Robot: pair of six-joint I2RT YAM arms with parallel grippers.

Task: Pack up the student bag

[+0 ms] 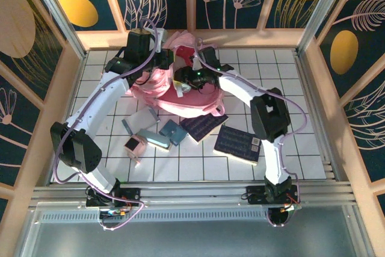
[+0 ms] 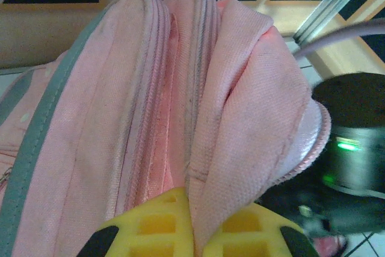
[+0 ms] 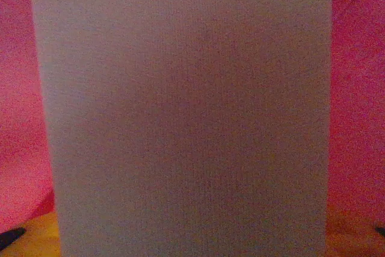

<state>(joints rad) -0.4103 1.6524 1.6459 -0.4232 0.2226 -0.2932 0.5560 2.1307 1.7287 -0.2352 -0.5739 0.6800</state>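
- Well back on the white tiled table (image 1: 289, 88), the student bag (image 1: 180, 103) lies slumped between the two arms, a pink heap near the far wall.
- The left gripper (image 2: 191, 233) is pinched tight on a fold of the bag's pink fabric, beside a zip seam. One yellow finger (image 2: 150, 227) sits on each side of the fold.
- The right gripper (image 3: 192, 242) has its jaws part-way apart, clamped on a flat grey slab (image 3: 186, 106) that stands upright and fills the gap edge to edge. Pink fabric shows on both sides of it.
- Nearer the arm bases lie a dark notebook (image 1: 201, 126) just beside the bag, a second dark notebook (image 1: 237, 144) and a small teal item (image 1: 171, 130).
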